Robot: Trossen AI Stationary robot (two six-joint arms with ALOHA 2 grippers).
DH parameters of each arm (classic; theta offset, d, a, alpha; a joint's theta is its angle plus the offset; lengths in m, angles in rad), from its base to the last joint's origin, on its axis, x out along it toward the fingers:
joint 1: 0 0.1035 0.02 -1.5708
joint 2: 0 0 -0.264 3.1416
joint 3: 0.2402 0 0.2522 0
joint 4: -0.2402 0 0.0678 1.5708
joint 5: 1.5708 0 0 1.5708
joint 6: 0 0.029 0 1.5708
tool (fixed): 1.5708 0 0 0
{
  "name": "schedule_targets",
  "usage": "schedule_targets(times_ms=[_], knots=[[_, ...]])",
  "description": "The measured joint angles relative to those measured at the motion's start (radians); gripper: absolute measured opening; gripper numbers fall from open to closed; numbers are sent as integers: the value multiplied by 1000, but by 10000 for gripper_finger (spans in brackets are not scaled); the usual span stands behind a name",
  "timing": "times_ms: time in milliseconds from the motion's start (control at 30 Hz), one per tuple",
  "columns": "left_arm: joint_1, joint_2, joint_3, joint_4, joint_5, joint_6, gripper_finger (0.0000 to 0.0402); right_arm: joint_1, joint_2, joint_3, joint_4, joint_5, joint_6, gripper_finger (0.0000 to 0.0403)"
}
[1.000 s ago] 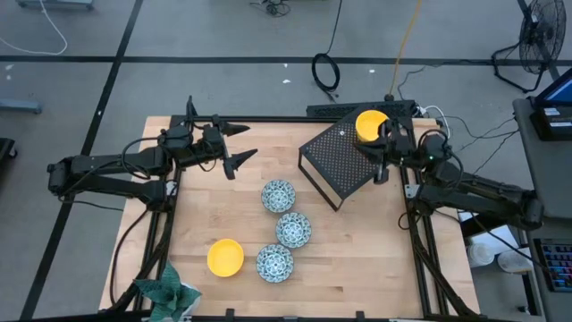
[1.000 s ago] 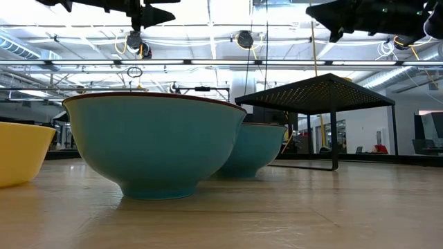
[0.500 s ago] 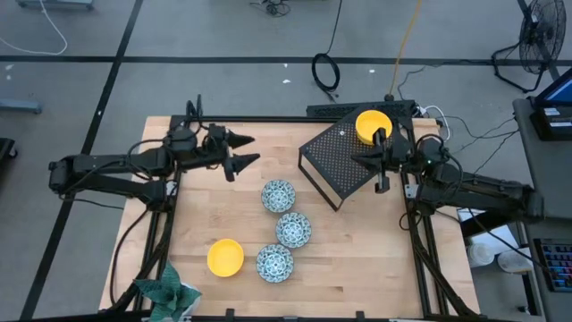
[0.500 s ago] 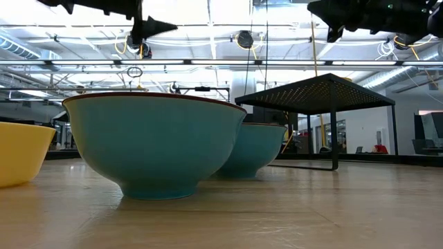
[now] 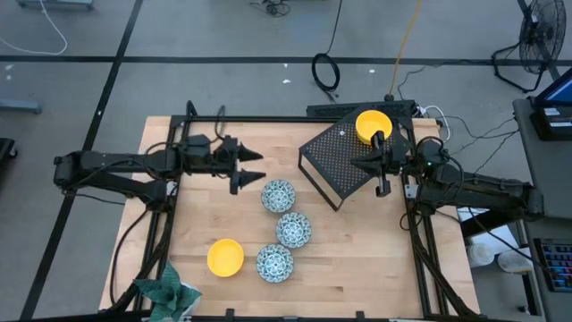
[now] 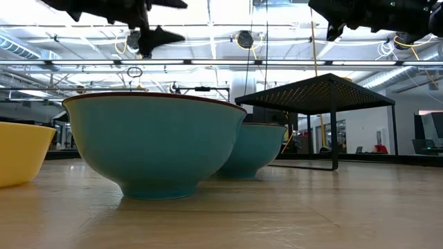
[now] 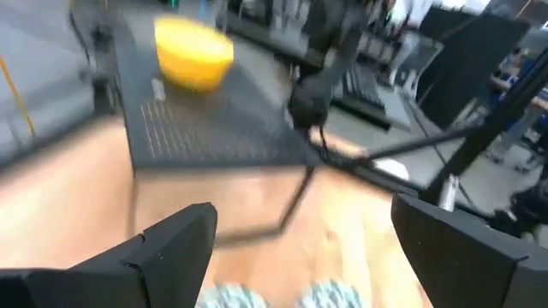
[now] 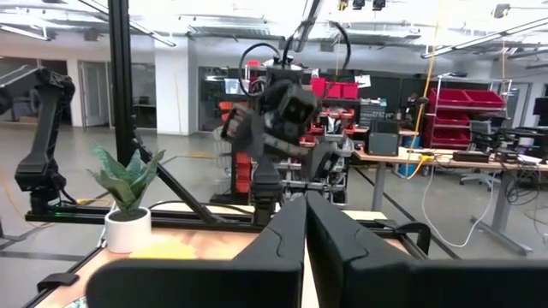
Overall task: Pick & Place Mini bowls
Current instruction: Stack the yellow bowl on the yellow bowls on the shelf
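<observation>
Three teal-patterned mini bowls [image 5: 278, 195] [image 5: 293, 229] [image 5: 274, 262] stand in a row mid-table, base down. One yellow mini bowl [image 5: 225, 257] sits near them, and another yellow bowl [image 5: 373, 124] rests on top of the black perforated stand [image 5: 335, 165]. My left gripper [image 5: 249, 168] hovers open above the table, just left of the farthest patterned bowl [image 7: 231, 296]. My right gripper [image 5: 357, 162] is shut and hangs over the stand, on the near side of the yellow bowl, touching nothing.
A green potted plant stands at the table's near left corner. The stand takes up the far right part of the table. Bare wood shows along the near right side [image 5: 357, 259] and between the left arm and the near yellow bowl.
My left gripper has moved right and toward the near edge, closing in on the farthest patterned bowl, and has turned a little. My right gripper has drawn back from the yellow bowl on the stand toward the near edge, then held still. The bowls have stayed put.
</observation>
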Motion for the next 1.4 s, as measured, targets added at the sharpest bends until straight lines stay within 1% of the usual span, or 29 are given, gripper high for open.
schedule_targets(times_ms=[100,133,167,200,300,400,500,600,667,800,867,933,1100,1233,1300,1400], knots=[[-43,46,24,-28,65,-117,351,0,0,0,-3,0,4,0],[-64,59,49,-72,80,-146,351,0,0,0,-5,0,4,0],[-91,71,81,-155,79,-169,351,0,0,0,-5,0,2,0],[-123,90,127,-252,62,-191,351,0,0,0,-3,0,-1,0],[-238,176,293,-520,-48,-251,351,0,0,0,-1,1,-20,0],[-365,295,460,-753,-145,-333,351,0,0,0,1,2,-23,0],[-470,423,590,-1006,-182,-428,351,0,0,0,1,2,-22,0],[-549,533,656,-1152,-184,-559,351,0,0,0,-3,1,-19,0],[-590,592,664,-1210,-159,-657,351,0,0,0,-9,0,-18,0],[-630,683,664,-1295,-60,-821,351,0,0,0,-10,0,-18,0],[-642,721,664,-1350,-30,-878,351,0,0,0,-10,0,-18,0],[-651,752,664,-1392,-24,-912,351,0,0,0,-6,1,-18,0],[-662,811,664,-1406,-10,-895,351,0,0,0,3,2,-18,0],[-634,843,664,-1370,83,-899,351,0,0,0,0,2,-18,0],[-620,859,665,-1368,71,-892,351,0,0,0,-5,2,-13,0],[-598,877,658,-1384,-18,-832,351,0,0,0,-7,2,-10,0]])
